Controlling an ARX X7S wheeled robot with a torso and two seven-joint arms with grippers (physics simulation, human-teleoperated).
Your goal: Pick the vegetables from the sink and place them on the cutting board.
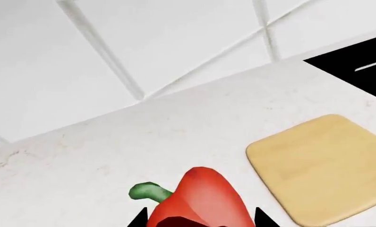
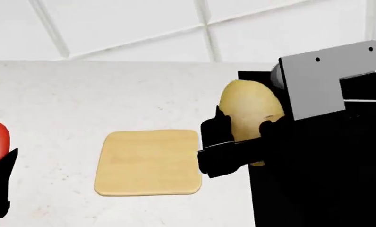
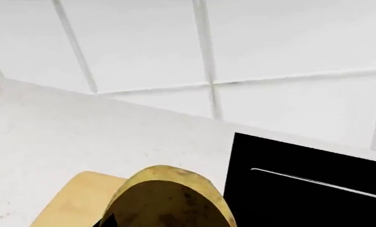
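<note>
Left wrist view: pepper (image 1: pixel 197 198) sits clamped between the dark fingertips of the left hand (image 1: pixel 200 220), green stem pointing sideways, held above the white bench (image 1: pixel 112 156). The cutting board (image 1: pixel 323 168) lies flat just beside it, bare, with a corner of the black sink (image 1: pixel 358 66) beyond.

Head view: potato (image 2: pixel 251 116) stands upright in the grip of the right hand (image 2: pixel 238 142), over the seam between the sink's edge and the bench, near the board's right side and not yet over it. The left hand shows only at the picture's left edge, with the red pepper above it, well apart from the board.

Right wrist view: potato fills the lower middle, clasped, though the fingertips are mostly hidden; the board's pale corner peeks out beside it, and the sink, with a thin silver line, lies to the other side.

Step in hand: both vegetables appear lifted out of the sink and on the way to the board.

Doing it well: one arm should probably go first so the two do not crowd the small board. Each vegetable is best lowered until it rests on the wood before letting go, the potato steadied so it does not roll off.
</note>
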